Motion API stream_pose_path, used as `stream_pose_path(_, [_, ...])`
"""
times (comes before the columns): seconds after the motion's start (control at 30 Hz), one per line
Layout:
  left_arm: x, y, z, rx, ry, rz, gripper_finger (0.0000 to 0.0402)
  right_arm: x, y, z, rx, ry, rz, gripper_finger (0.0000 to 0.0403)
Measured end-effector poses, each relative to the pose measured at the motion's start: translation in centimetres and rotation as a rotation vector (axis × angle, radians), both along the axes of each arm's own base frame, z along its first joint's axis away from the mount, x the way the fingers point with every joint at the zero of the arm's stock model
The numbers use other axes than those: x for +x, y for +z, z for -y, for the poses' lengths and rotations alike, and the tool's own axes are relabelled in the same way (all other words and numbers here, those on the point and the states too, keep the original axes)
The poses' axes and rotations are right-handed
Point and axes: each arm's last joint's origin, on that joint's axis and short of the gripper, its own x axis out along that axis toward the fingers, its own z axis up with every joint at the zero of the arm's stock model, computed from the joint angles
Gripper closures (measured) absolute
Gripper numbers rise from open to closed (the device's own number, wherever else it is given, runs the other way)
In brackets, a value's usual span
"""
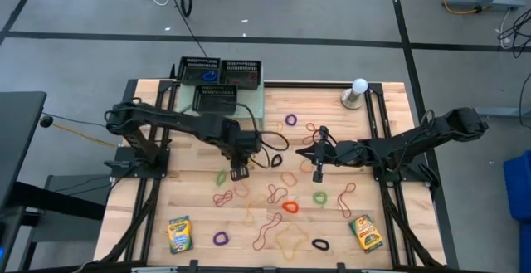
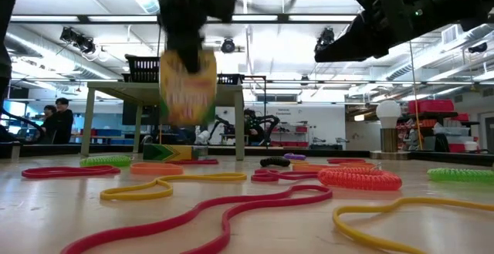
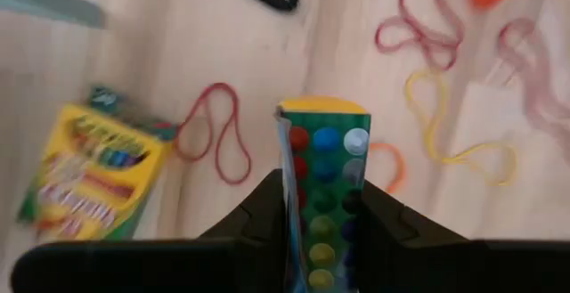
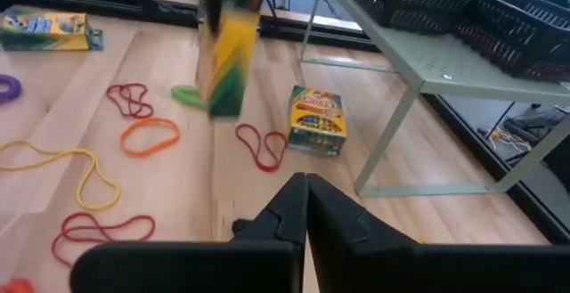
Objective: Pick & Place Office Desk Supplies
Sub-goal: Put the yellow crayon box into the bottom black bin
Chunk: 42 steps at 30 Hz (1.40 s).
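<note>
My left gripper [image 1: 239, 171] hangs over the table's middle, shut on a yellow-and-green crayon box [image 2: 187, 84], which is lifted above the wood. A second crayon box [image 3: 89, 182] lies flat just beside it, near the shelf's leg [image 4: 316, 119]. Two more lie near the front edge, one left [image 1: 179, 233] and one right [image 1: 365, 232]. Rubber-band loops in several colours [image 1: 289, 206] are strewn across the tabletop. My right gripper [image 1: 318, 172] hovers right of centre, shut and holding nothing. My left gripper pinches the crayon box between its two fingers, one on each broad face [image 3: 287, 208], at the box's upper end. The fingers come from above, pointing steeply down. The box hangs upright below them, its green dotted narrow side [image 3: 328, 159] toward the wrist camera, clear of the table.
A pale green shelf [image 1: 253, 99] carrying black mesh trays [image 1: 220, 72] stands at the far left-centre, one leg close to the flat crayon box. A white ball-topped stand [image 1: 357, 90] sits at the far right. People [image 2: 58, 115] are in the room beyond.
</note>
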Motion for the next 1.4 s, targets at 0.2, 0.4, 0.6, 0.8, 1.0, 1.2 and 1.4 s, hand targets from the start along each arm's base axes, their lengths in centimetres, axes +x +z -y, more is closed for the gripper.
stream_pose_path(0.2, [-3.7, 8.5, -0.9, 0.067, 0.307, 0.025, 0.0306, 0.1, 0.2, 0.0, 0.016, -0.005, 0.020, 0.0389])
stream_pose_path(0.4, [-7.2, 15.2, -3.3, 0.084, 0.610, 0.164, 0.0307, 0.2, 0.2, 0.7, 0.066, -0.049, 0.034, 0.0389])
stream_pose_path(0.6, [-9.5, 18.3, -8.0, 0.074, 0.807, 0.283, 0.0307, 0.4, 0.4, 1.4, 0.104, -0.059, 0.066, 0.0389])
stream_pose_path(0.8, [-11.0, 17.8, -12.6, 0.105, 0.949, 0.237, 0.0307, 0.4, 0.4, 1.5, 0.108, -0.051, 0.060, 0.0390])
stream_pose_path(1.0, [-11.4, 16.4, -15.2, 0.080, 1.035, 0.172, 0.0307, 0.4, 0.4, 1.5, 0.109, -0.048, 0.057, 0.0390])
stream_pose_path(1.2, [-11.5, 15.0, -16.1, 0.066, 1.089, 0.117, 0.0308, 0.4, 0.4, 1.5, 0.106, -0.047, 0.056, 0.0390])
stream_pose_path(1.4, [-11.5, 13.6, -16.6, 0.057, 1.143, 0.065, 0.0308, 0.4, 0.4, 1.5, 0.107, -0.048, 0.056, 0.0390])
